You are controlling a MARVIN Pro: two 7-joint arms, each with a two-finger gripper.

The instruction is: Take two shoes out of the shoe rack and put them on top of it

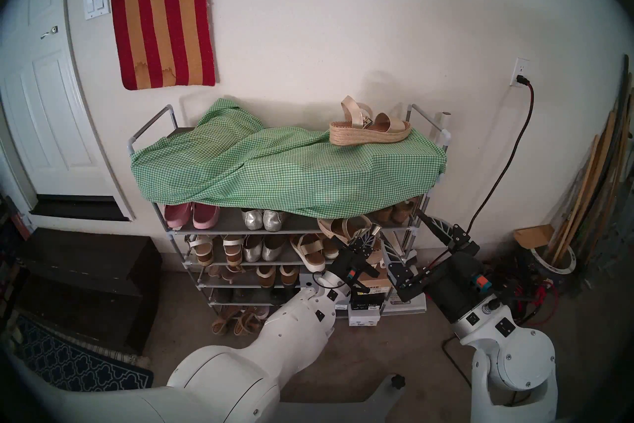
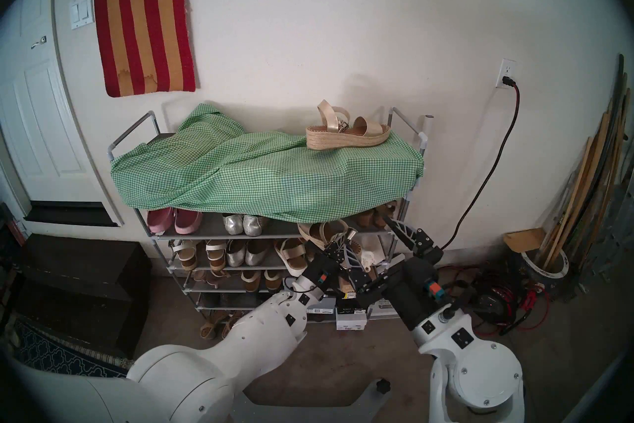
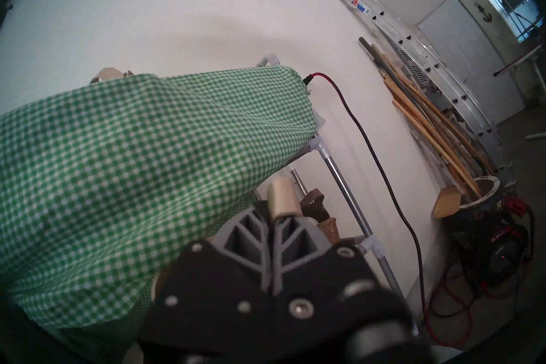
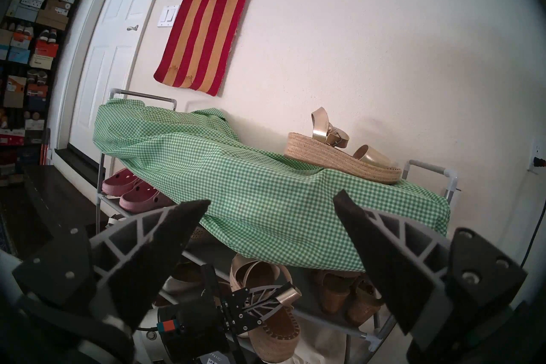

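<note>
One shoe (image 1: pixel 370 130), a jute-soled platform sandal with pale-gold straps, stands on the green checked cloth (image 1: pixel 274 168) that covers the top of the shoe rack (image 1: pixel 150 126), toward its right end. The matching shoe (image 1: pixel 343 228) lies on the tier just below the cloth, at the right. My left gripper (image 1: pixel 372 230) is shut on that shoe's ankle strap (image 3: pixel 280 201). In the right wrist view the same grip shows, with the left gripper (image 4: pixel 280 298) over the shoe (image 4: pixel 274 331). My right gripper (image 1: pixel 399 223) stands open and holds nothing, just right of the left one in front of the same tier.
The lower tiers hold pink clogs (image 1: pixel 192 216), silver flats (image 1: pixel 260 219), cork wedges (image 1: pixel 394 211) and other sandals. Shoe boxes (image 1: pixel 363 302) sit on the floor under my grippers. A power cord (image 1: pixel 514 151) hangs at the right, and dark steps stand below the door at the left.
</note>
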